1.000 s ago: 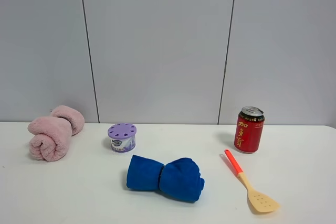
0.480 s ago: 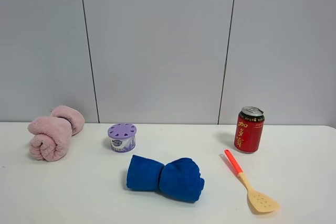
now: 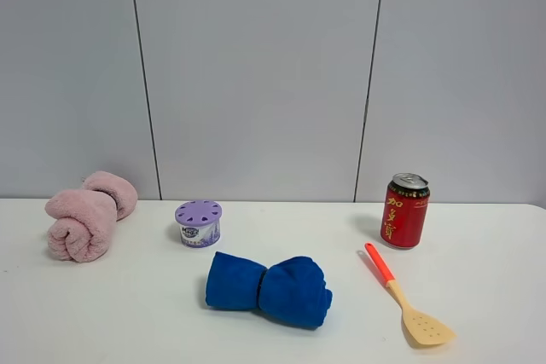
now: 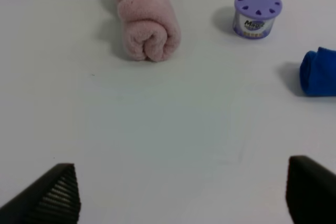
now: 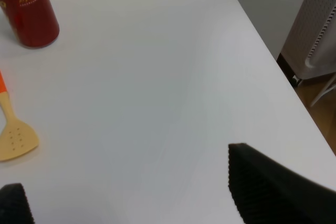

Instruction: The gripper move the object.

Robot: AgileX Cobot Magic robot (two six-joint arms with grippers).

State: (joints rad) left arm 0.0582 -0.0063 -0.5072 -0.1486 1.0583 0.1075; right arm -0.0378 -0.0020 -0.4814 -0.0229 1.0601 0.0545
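The pale pink rolled towel [image 3: 85, 215] lies at the far left of the white table [image 3: 128, 321], near the wall. It also shows in the left wrist view [image 4: 147, 24], with a black band just visible at its far end. My left gripper [image 4: 181, 198] is open and empty, well short of the towel, with bare table between them. My right gripper [image 5: 131, 198] is open and empty over the table's right end. Neither gripper shows in the exterior high view.
A purple-lidded tub [image 3: 198, 222] stands right of the towel. A blue rolled cloth [image 3: 269, 290] lies mid-table. A red can [image 3: 405, 210] and an orange-handled spatula [image 3: 401, 296] are on the right. The table's right edge [image 5: 273, 61] is close to my right gripper.
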